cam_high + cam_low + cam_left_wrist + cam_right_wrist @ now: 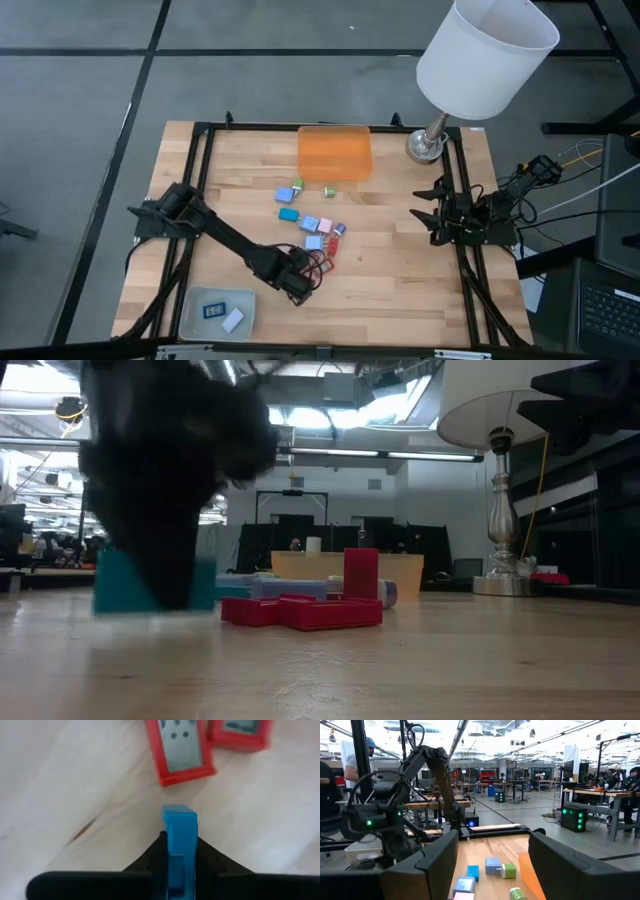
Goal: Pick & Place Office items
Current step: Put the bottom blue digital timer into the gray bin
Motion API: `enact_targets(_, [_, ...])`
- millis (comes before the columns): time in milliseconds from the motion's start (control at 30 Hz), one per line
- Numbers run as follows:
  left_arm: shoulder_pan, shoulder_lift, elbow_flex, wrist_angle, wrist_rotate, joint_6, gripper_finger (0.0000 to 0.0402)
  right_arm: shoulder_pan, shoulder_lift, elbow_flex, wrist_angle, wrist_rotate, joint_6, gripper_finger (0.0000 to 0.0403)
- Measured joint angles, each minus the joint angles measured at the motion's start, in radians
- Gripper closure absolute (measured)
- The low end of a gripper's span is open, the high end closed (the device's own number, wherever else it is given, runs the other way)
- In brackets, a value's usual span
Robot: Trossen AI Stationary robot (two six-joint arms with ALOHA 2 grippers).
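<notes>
My left gripper point(300, 282) is at the table's near middle, shut on a blue flat piece point(179, 837) that stands on edge between its fingers. In the low view the piece point(125, 585) shows below the dark blurred gripper point(160, 490). Two red flat rectangles point(181, 750) lie on the table just beyond it, also seen in the high view point(321, 264). Several small blue, green, pink and purple blocks point(310, 222) lie scattered at the table's middle. My right gripper point(426, 213) waits open and empty at the table's right edge. My left gripper pinches the blue flat piece by its two broad faces point(172, 857) between its two fingers point(150, 857). The piece stands edge-on between them and sticks out past the fingertips. The fingers slant down toward the table. Whether the piece touches the table, I cannot tell.
A translucent orange tray point(335, 152) sits at the far middle. A pale grey tray point(192, 312) at the near left holds a blue flat piece and a white one. A lamp point(428, 146) with a white shade stands at the far right.
</notes>
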Motion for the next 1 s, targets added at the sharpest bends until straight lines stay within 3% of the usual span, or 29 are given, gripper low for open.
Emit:
enact_targets(333, [-0.026,-0.204,0.003,-0.142,-0.076,0.053,0.0359,0.0,0.0,0.0,-0.002,-0.008,0.004,0.0162])
enact_targets(533, [-0.107,-0.296,0.003,-0.237,-0.005,-0.003,0.035,0.0,0.0,0.0,-0.009,-0.008,0.005,0.0162])
enact_targets(833, [-0.313,-0.33,0.003,-0.222,0.05,-0.282,0.0355,0.0,0.0,0.0,-0.031,-0.008,0.007,0.0162])
enact_targets(1000, [-0.434,-0.33,0.003,-0.23,0.012,-0.495,0.0349,0.0,0.0,0.0,-0.031,-0.008,0.007,0.0162])
